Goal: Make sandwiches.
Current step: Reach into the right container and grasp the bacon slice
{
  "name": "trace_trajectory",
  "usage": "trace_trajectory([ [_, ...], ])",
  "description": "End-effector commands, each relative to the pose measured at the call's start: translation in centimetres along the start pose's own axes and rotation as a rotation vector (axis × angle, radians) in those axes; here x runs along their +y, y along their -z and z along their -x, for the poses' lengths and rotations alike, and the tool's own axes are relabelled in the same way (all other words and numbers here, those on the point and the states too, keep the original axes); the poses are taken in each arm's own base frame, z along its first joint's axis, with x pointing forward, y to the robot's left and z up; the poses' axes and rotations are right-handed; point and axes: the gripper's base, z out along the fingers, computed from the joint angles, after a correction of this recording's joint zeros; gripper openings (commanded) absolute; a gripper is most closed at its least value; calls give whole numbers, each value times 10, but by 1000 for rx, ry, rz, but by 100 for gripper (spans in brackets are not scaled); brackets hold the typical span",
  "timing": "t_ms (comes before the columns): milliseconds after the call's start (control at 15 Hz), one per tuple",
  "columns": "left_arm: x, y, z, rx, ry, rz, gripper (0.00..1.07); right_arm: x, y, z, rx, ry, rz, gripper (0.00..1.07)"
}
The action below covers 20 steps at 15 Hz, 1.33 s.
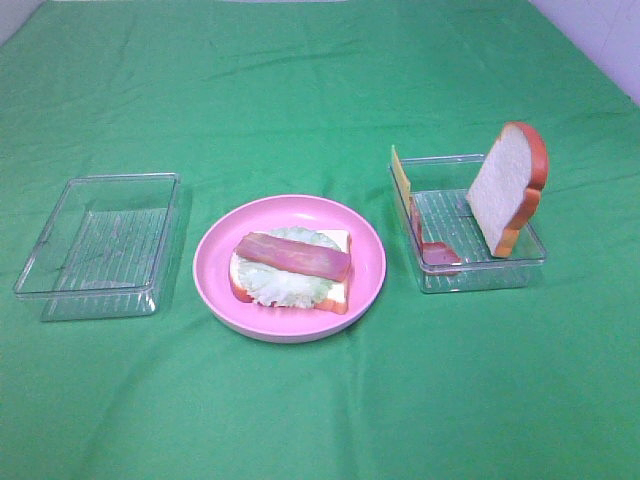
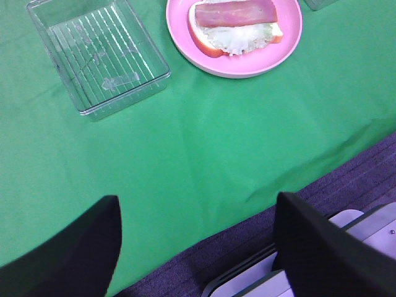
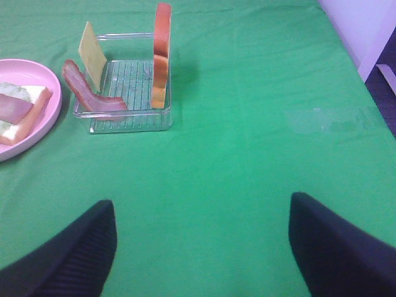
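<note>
– Exterior high: looking for sandwich (image 1: 290,270).
– Spotted on plate (image 1: 212,265) (lettuce (image 1: 285,288) partly hidden under bacon (image 1: 295,257)).
– Checking pincers?
– Spread wide, grasping nothing: left gripper (image 2: 198,210), right gripper (image 3: 201,207), only fingertips showing. Can't read moulded mark (image 2: 120,80) on left tray (image 2: 86,49).

Green-clothed table (image 1: 320,410) carrying three containers in a row.
A round pink plate (image 1: 372,262) sits near the middle, a clear plastic tray (image 1: 95,303) lies just beside it on the left, and a second clear tray (image 1: 480,276) rests on the right, near the plate but apart from it.
</note>
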Motion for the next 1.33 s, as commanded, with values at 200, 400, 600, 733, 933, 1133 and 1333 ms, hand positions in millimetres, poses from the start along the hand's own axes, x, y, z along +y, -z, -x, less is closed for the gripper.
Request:
trace_trajectory([
  [200,12,14,-64,-91,-53,-8,67,0,1,0,-24,8,-5,73],
  [400,16,10,-88,-129,-99,-10,67,0,1,0,-24,8,-5,73],
  [600,15,9,-110,-309,-206,-69,67,0,1,0,-24,8,-5,73],
  [733,15,2,-114,-362,-206,-75,67,0,1,0,-24,8,-5,73],
  [933,16,-6,-117,-408,-202,-81,67,0,1,0,-23,8,-6,73],
  [1133,16,-6,-117,-408,-202,-82,67,0,1,0,-21,8,-6,73],
  [1333,15,-6,-117,-409,-201,-85,67,0,1,0,-21,8,-6,73],
])
